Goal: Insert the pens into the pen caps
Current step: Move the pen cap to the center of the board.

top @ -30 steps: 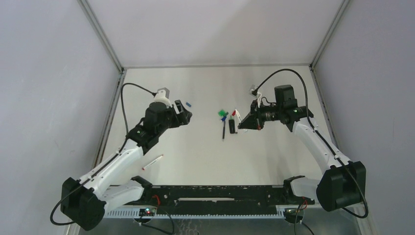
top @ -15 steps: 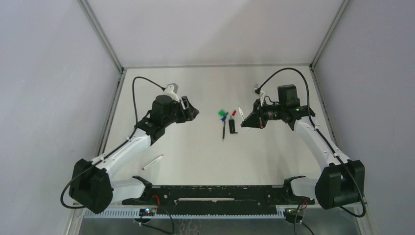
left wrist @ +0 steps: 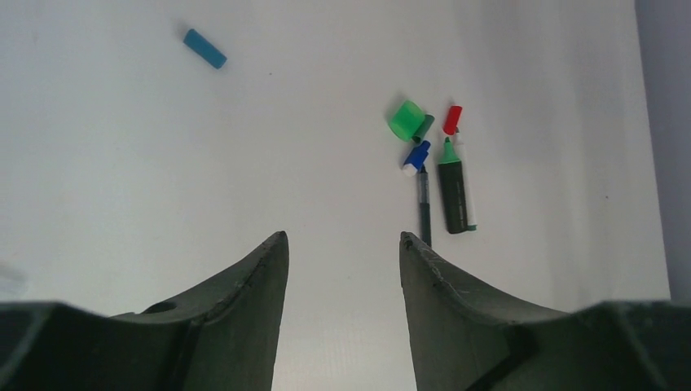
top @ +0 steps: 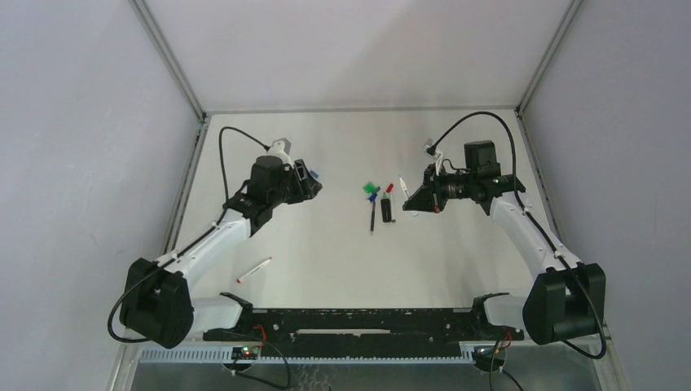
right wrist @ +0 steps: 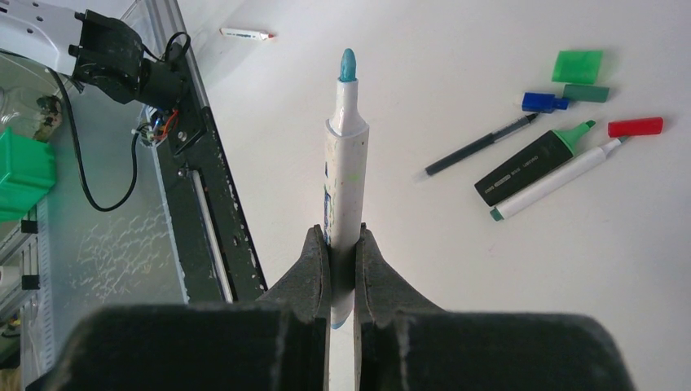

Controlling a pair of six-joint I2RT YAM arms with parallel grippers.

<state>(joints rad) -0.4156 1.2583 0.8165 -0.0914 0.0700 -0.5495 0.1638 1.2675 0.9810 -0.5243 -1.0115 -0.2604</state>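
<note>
- Red-tipped pen (top: 254, 270): lies alone on the desk (top: 326, 244) by the left arm, well apart from both jaws.
- Left jaws: partly apart, empty, raised over the desk. Light-blue cap (left wrist: 204, 48) lies ahead and to their left, not between them. Probably lining up to fetch it.
- Middle cluster: green cap (left wrist: 405, 120), dark-blue cap (left wrist: 416, 155), red cap (left wrist: 452, 119), black marker (left wrist: 455, 191), slim pen (left wrist: 424, 213), white pen (right wrist: 554, 181). These are bunched between the arms, ahead and right of the left jaws.
- Right jaws: clamped on a teal-tipped pen (right wrist: 342, 155), gripped low on the barrel. The bare tip points away, likely presented so a cap can be pushed on.
</note>
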